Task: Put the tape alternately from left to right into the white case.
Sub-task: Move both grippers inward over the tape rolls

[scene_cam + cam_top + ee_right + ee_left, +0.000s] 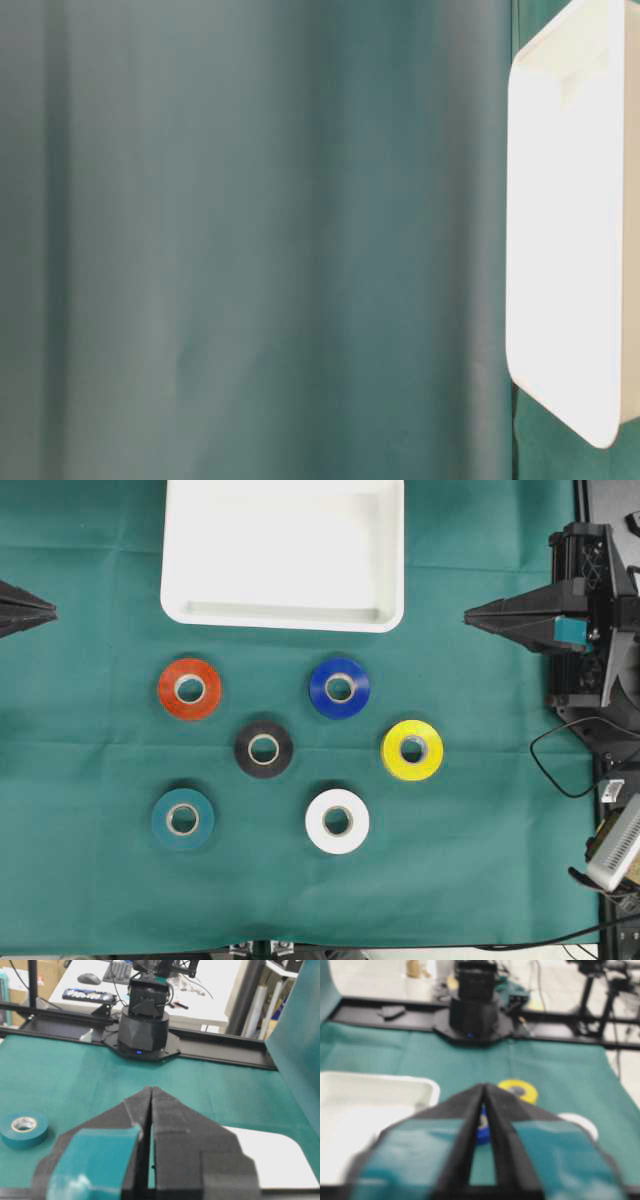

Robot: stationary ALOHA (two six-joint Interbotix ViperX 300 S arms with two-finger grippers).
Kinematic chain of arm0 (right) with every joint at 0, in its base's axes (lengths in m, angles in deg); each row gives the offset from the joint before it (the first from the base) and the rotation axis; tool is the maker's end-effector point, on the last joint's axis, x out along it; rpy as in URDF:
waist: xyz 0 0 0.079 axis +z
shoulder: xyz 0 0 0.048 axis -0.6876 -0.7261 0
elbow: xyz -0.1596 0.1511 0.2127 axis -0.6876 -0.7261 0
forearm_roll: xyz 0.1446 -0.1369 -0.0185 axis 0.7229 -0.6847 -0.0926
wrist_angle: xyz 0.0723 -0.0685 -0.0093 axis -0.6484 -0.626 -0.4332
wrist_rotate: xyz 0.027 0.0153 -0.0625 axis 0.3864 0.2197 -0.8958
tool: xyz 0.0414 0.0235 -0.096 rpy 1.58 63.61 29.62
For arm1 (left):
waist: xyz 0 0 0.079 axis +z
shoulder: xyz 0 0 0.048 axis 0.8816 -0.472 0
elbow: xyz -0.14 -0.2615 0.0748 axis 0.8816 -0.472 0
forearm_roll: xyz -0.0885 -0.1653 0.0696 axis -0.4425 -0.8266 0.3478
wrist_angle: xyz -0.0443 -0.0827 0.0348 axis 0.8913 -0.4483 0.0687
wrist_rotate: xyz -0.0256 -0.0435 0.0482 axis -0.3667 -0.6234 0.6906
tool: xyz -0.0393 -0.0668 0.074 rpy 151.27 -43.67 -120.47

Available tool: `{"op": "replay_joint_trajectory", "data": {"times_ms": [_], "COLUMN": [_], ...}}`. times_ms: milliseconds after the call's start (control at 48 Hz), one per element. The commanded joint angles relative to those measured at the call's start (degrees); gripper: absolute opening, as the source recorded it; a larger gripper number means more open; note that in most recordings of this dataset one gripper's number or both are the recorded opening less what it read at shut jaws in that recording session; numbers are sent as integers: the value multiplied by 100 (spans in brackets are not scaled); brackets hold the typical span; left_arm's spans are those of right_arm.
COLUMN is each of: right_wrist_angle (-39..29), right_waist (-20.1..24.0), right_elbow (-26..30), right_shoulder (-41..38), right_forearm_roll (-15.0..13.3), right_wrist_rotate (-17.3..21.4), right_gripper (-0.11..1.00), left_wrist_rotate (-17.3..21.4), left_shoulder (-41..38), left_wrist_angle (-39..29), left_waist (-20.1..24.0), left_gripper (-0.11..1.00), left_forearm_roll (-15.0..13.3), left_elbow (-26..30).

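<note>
From overhead, the white case (283, 555) lies at the far middle of the green surface (90, 830) with nothing in it, and all six rolls sit flat on the near side of it, well apart from one another: the red roll (190, 688) just below the case's left corner, the blue roll (339, 687) below its right part, the black roll (264, 748) between and nearer than those two, the yellow roll (412, 749) out past the case's right corner, and the teal roll (183, 819) and the white roll (337, 821) farthest from the case. The left tool (50, 610) shows only its tip at the left edge and the right tool (470, 613) points in from the right, both level with the case's near rim, both pinched together and carrying nothing. Since the order runs from the left, the relation that matters is that the red roll lies down and inward from the left tool, clearly nearer to it than to the right one; lying flat, it offers its ring wall from above. The table-level view shows only blurred green cloth and one end of the case. The left wrist view has the left tool's jaws meeting in front, empty, with the case on the left and the blue, yellow and white rolls beyond. The right wrist view has the right tool likewise closed and empty, the teal roll off to the left and a corner of the case to the right.
</note>
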Motion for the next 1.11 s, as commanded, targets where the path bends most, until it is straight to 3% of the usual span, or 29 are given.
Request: {"op": "replay_joint_trajectory", "data": {"times_ms": [0, 146, 334, 375, 792, 1084], "right_wrist_angle": [18, 9, -202, -281, -668, -721], "right_waist": [-35, -88, -114, -105, -114, -149], "right_elbow": [70, 70, 158, 202, 659, 800], "right_shoulder": [-105, -114, -290, -334, -932, -1318], "right_forearm_roll": [-9, 0, -9, 0, -9, -9], "right_wrist_rotate": [62, 202, 220, 220, 378, 387], "right_gripper": [1, 30, 82, 83, 82, 82], "left_wrist_rotate": [9, 9, 9, 9, -44, -439], "left_shoulder": [-53, -97, -97, -97, -492, -1310], "left_wrist_angle": [53, 35, 0, -9, -475, -870], "left_waist": [-26, -26, -26, -26, 9, 123], "left_gripper": [-4, 20, 74, 78, 77, 77], "left_forearm_roll": [-18, -26, -26, -26, -53, -53], "left_elbow": [70, 62, 70, 70, 281, 571]}}
